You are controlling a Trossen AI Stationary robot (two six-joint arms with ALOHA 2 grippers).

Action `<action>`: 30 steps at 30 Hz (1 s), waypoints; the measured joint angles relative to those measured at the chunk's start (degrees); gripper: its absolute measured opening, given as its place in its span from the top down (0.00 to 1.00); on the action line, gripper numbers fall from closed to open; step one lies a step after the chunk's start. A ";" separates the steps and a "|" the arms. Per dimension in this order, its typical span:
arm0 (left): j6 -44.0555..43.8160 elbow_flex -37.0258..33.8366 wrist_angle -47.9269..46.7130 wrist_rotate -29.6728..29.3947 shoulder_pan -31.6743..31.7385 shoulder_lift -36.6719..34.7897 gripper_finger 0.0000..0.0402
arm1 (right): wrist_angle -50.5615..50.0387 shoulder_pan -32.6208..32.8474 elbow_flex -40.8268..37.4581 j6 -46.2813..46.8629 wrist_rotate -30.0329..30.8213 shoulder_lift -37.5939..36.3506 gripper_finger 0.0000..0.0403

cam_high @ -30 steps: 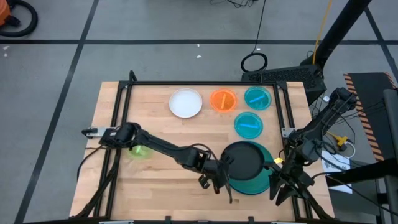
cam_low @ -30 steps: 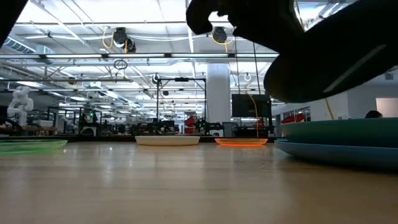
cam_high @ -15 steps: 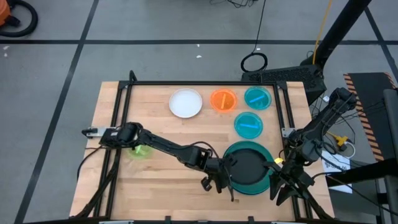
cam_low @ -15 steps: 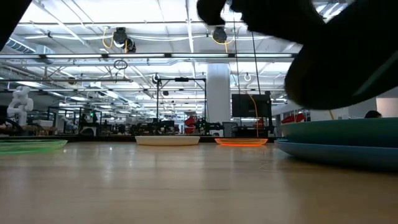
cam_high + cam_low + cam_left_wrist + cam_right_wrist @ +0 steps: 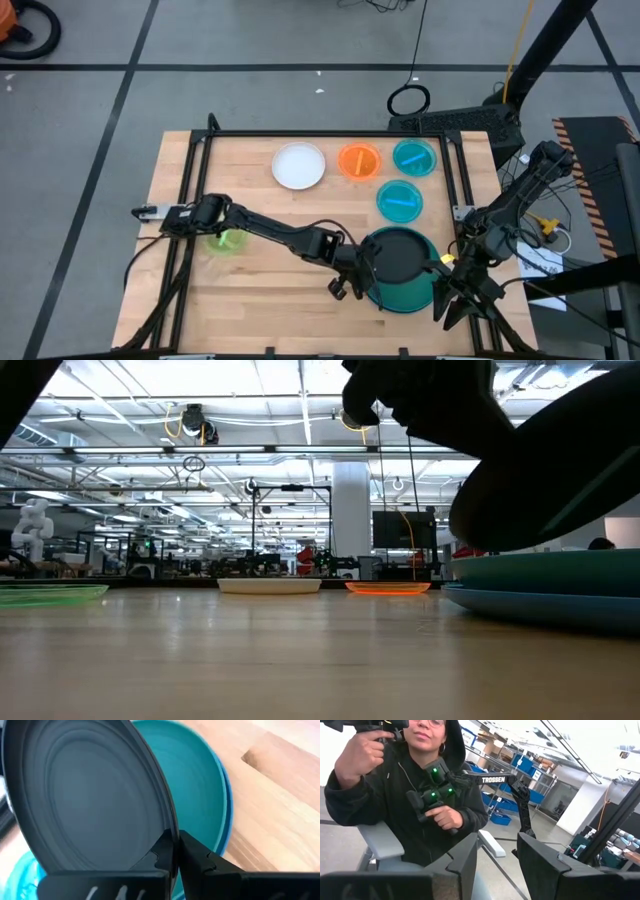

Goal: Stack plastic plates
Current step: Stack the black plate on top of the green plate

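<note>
My left gripper is shut on a black plate, which hangs tilted over the large teal plate. The teal plate rests on a blue plate at the table's near right. A white plate, an orange plate and two cyan plates lie flat toward the far edge. A lime green plate lies at the left. My right gripper waits open, raised over the table near its right edge. My left gripper pinches the black plate's rim between its two fingers, one on the upper face and one under it. The fingers come slanting down from the table's left. The plate is tilted just above the teal plate; I cannot tell whether it touches it.
A black frame runs along the table's far side and down both sides. The near left of the wooden table is bare wood. A seated person shows in the right wrist view, in the room beyond the table.
My left gripper has carried the black plate a little toward the table's right edge, farther over the teal plate, and has rolled slightly. The plate stays tilted and held by its rim.
</note>
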 joint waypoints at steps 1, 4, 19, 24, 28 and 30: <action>-0.34 0.00 -0.22 0.00 0.07 0.00 0.96 | 0.00 0.00 0.00 0.00 0.00 0.00 0.67; -0.76 0.00 -0.16 0.02 0.26 0.00 0.96 | -0.04 0.00 0.00 0.02 0.00 0.00 0.67; -1.80 0.00 1.01 1.79 0.30 -0.02 0.84 | -0.42 0.00 0.00 0.07 0.00 0.00 0.67; -2.85 0.00 1.36 2.34 0.30 -0.02 0.84 | -0.50 0.00 0.00 0.07 0.00 0.00 0.67; -4.33 0.00 0.89 2.87 0.30 -0.02 0.84 | -0.59 0.00 0.00 0.07 0.00 0.00 0.67; -4.93 0.00 0.75 3.03 0.42 -0.02 0.84 | -0.66 0.00 0.00 0.07 0.00 0.00 0.67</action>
